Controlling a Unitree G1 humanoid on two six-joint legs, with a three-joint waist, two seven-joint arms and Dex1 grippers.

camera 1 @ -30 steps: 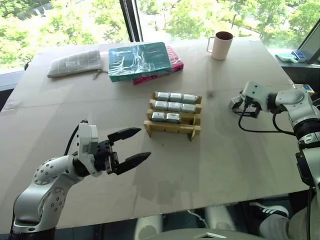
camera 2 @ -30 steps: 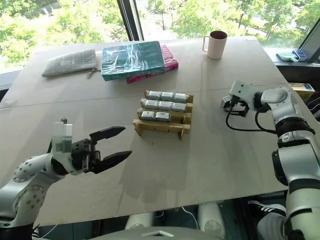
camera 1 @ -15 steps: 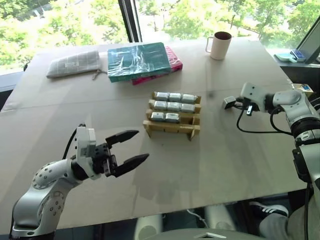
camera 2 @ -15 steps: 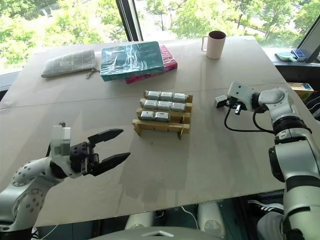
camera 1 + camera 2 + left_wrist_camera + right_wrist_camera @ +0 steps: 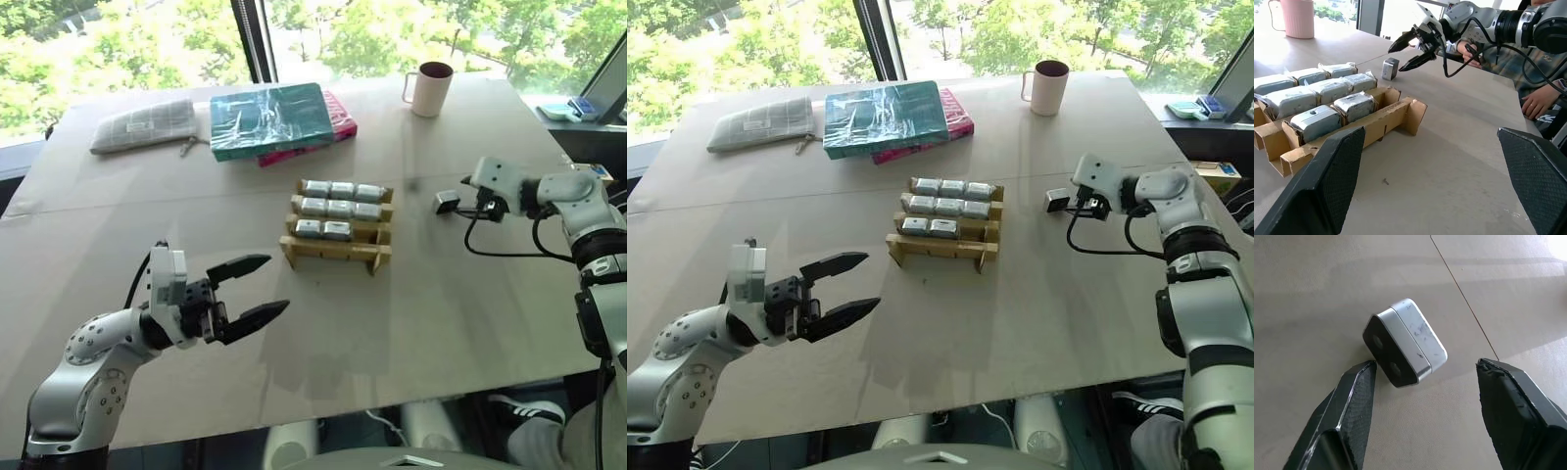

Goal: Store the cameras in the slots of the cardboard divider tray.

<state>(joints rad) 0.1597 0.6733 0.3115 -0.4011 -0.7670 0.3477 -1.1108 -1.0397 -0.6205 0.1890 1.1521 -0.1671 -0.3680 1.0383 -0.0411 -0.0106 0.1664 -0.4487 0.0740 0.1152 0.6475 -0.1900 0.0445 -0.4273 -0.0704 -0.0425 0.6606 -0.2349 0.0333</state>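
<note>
The cardboard divider tray (image 5: 338,227) stood mid-table with eight wrapped cameras (image 5: 339,209) in its three rows; the front row had one slot free. One loose camera (image 5: 1403,342) lay on the table to the tray's right, well apart from it. The right gripper (image 5: 1411,49) hung just beside it, fingers spread, grasping nothing. The left gripper (image 5: 257,288) gaped empty, near the tray's front-left.

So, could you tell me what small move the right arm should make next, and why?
Probably ease the right gripper forward so its open fingers straddle the loose camera, then close. The camera lies on the table, just ahead of the fingertips and not between them, apart from the cardboard divider tray, where eight wrapped cameras already sit and one slot remains free.
</note>
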